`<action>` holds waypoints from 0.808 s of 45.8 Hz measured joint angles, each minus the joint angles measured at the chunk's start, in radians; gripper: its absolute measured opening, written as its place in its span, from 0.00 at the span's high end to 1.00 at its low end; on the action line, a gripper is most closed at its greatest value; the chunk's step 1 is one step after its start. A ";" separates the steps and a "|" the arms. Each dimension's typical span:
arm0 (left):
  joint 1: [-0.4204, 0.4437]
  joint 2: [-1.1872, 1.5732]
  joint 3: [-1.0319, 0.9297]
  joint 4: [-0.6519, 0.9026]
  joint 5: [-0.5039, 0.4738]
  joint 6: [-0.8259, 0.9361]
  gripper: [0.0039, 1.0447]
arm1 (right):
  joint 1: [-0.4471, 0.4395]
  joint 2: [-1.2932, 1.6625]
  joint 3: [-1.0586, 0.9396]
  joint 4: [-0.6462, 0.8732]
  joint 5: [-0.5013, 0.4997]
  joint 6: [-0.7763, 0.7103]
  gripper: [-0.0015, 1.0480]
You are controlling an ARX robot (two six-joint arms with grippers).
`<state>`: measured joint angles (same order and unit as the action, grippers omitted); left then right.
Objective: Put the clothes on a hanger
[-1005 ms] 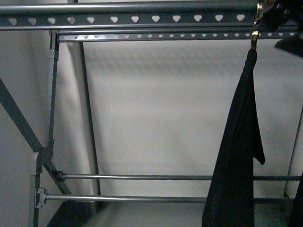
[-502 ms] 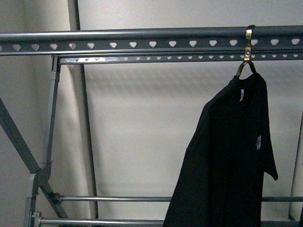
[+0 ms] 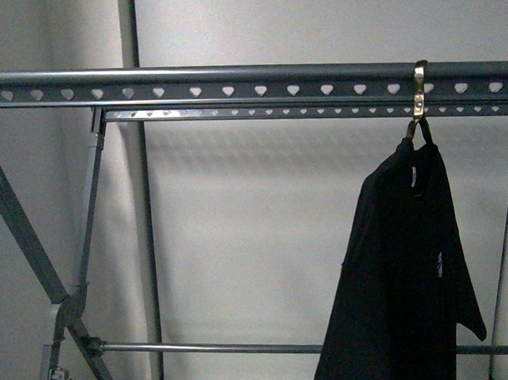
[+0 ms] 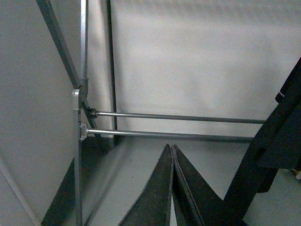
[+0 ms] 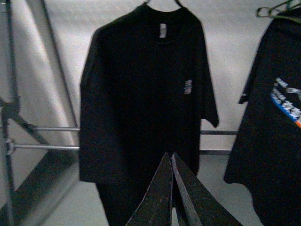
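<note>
Two arms stand clear of the large grey rack, whose long rail crosses the upper frame left to right. The black T-shirt hangs at right from a brass hook looped over that rail, its long axis vertical. It seems hung already. The right hand faces the shirt squarely and looks nearer; its fingers are closed on nothing. The left hand, likewise closed and empty, sees the shirt only at its frame's right edge.

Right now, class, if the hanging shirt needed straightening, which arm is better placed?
Probably the right. The right gripper, shut and empty, faces the black T-shirt squarely. The left gripper, also shut, faces the rack's lower bars, with cloth off to one side.
</note>
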<state>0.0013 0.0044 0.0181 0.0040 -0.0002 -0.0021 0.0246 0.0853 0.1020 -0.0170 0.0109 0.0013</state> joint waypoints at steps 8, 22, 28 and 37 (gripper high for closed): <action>0.000 0.000 0.000 0.000 -0.001 0.000 0.97 | -0.021 -0.026 -0.032 0.003 -0.009 0.000 0.98; 0.000 0.000 0.000 0.000 -0.001 0.000 0.97 | -0.022 -0.079 -0.095 0.013 -0.009 0.000 0.98; 0.000 0.000 0.000 0.000 -0.001 0.000 0.97 | -0.021 -0.081 -0.095 0.013 -0.009 0.000 0.98; 0.000 0.000 0.000 0.000 -0.001 0.000 0.73 | -0.021 -0.081 -0.095 0.013 -0.009 -0.001 0.71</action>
<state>0.0013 0.0044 0.0185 0.0040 -0.0010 -0.0021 0.0032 0.0044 0.0067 -0.0040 0.0017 0.0002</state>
